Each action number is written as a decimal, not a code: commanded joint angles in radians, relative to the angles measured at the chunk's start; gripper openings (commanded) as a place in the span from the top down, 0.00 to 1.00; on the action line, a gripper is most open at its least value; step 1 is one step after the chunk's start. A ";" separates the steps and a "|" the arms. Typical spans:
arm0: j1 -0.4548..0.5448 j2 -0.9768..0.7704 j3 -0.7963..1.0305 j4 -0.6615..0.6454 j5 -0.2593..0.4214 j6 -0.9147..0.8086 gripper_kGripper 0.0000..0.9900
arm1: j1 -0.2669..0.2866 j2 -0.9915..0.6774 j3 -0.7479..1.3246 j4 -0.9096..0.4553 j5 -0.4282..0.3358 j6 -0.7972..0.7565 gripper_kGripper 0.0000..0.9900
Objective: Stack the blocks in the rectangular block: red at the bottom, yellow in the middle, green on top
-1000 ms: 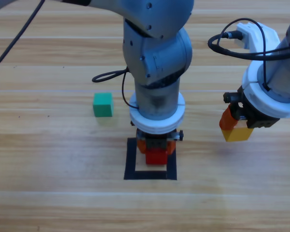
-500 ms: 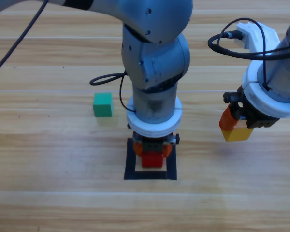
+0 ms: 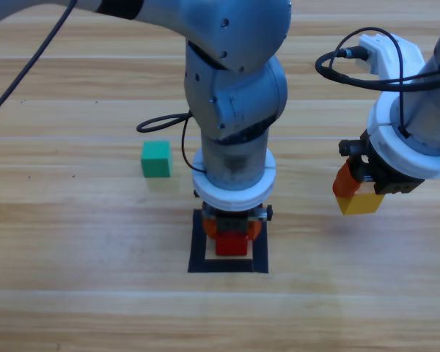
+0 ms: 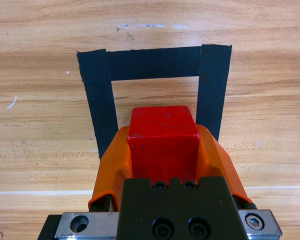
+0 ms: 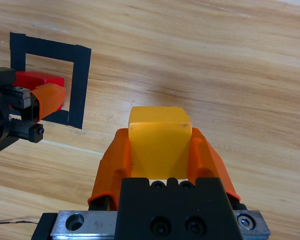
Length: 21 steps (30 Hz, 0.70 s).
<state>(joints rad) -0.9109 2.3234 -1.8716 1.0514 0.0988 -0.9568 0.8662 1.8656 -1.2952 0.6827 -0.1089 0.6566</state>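
The red cube is inside the black tape outline, and my left gripper is shut on it from above. The left wrist view shows the red cube between the orange jaws over the bare wood in the outline; whether it rests on the wood I cannot tell. To the right of the outline my right gripper hangs above the table, shut on the yellow cube, which also fills the jaws in the right wrist view. The green cube lies alone on the table, left of the left arm.
A black cable loops beside the left arm, just behind the green cube. The left arm's bulky wrist covers the outline's far edge from above. Open wood stretches between the outline and the right gripper.
The left gripper has shifted a little to the left and towards the front with the red cube, settling inside the outline. The right gripper and yellow cube have held still.
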 commanded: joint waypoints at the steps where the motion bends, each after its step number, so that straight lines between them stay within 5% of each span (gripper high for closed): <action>1: -0.006 0.053 0.019 -0.013 0.013 0.004 1.00 | 0.023 0.053 -0.006 0.009 0.014 -0.002 0.78; 21: -0.006 0.056 0.031 -0.019 0.018 0.001 1.00 | 0.023 0.058 -0.009 0.008 0.014 -0.002 0.78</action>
<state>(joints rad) -0.9109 2.3234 -1.8553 1.0452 0.1046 -0.9569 0.8662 1.8657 -1.2952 0.6827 -0.1088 0.6566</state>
